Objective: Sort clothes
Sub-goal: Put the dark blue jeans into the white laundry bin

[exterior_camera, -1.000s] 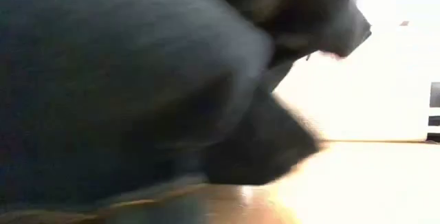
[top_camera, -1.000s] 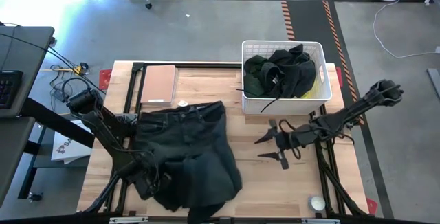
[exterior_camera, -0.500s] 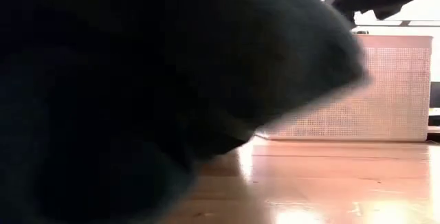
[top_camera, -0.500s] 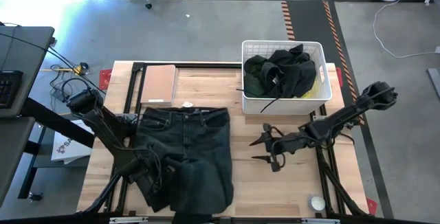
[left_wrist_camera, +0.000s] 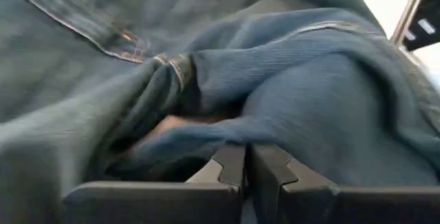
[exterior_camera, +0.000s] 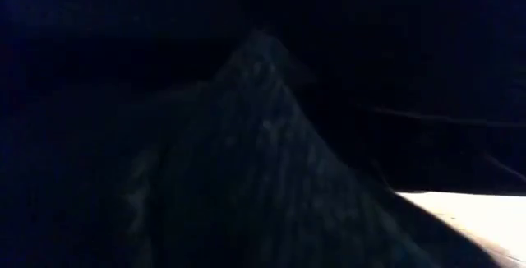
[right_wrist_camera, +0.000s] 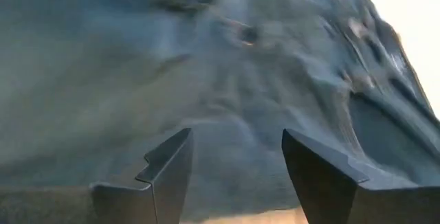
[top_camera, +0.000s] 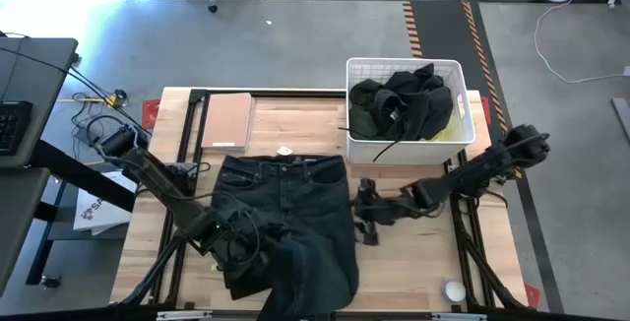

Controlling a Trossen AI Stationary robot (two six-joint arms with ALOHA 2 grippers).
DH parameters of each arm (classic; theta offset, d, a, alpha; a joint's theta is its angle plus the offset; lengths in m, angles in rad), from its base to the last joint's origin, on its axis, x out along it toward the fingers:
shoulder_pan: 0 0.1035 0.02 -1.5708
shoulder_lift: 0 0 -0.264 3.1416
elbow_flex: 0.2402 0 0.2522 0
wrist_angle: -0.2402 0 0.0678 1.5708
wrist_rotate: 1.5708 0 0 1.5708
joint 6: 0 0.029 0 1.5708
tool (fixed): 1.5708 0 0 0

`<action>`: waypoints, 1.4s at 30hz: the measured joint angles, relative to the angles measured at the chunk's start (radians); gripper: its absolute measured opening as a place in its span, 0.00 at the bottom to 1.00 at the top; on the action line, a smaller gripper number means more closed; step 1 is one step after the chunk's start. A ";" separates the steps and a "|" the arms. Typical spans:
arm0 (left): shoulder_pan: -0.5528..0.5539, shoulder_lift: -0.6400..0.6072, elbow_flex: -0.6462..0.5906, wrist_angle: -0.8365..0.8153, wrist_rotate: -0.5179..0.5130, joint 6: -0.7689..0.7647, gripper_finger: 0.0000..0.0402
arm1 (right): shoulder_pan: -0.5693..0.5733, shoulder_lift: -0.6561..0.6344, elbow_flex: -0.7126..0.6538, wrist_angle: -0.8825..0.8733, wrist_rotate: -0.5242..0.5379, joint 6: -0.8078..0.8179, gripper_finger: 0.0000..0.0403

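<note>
A wooden table (top_camera: 394,277) carries a pair of dark denim jeans (top_camera: 285,218) spread across its middle, waistband toward the far edge and legs bunched at the near edge, where the cloth blocks almost the whole low view. Behind it to the right, a white lattice basket (top_camera: 409,144) holds a heap of black and dark green garments (top_camera: 402,102) with a sliver of neon yellow. A flat tan board (top_camera: 226,119) lies at the far left. The left gripper (left_wrist_camera: 246,165), fingers pressed together, sits against the jeans' crumpled lower left part. The right gripper (right_wrist_camera: 237,159), fingers about half open, meets the jeans' right edge.
</note>
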 joint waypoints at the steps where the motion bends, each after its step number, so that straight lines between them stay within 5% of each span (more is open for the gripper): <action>1: 0.002 0.000 0.040 -0.062 0.003 0.005 0.01 | -0.024 0.018 0.022 -0.028 -0.001 0.078 0.55; 6: -0.016 -0.002 0.190 -0.423 -0.112 -0.134 0.00 | -0.135 0.085 0.075 -0.138 -0.064 0.280 0.55; 12: -0.022 -0.002 0.147 -0.603 -0.255 -0.394 0.00 | -0.152 0.085 0.076 -0.220 -0.099 0.277 0.55; 14: 0.001 0.000 0.114 -0.654 -0.225 -0.501 0.00 | -0.144 0.076 0.076 -0.240 -0.099 0.267 0.55; 20: 0.102 -0.001 0.010 -0.777 0.091 -0.575 0.10 | -0.129 0.067 0.076 -0.251 -0.082 0.275 0.55; 30: 0.250 -0.132 -0.221 -0.646 0.166 -0.513 0.36 | -0.110 0.067 0.076 -0.247 -0.081 0.255 0.55; 42: 0.401 -0.328 -0.557 -0.278 0.245 -0.436 0.40 | -0.091 0.066 0.059 -0.236 -0.075 0.234 0.55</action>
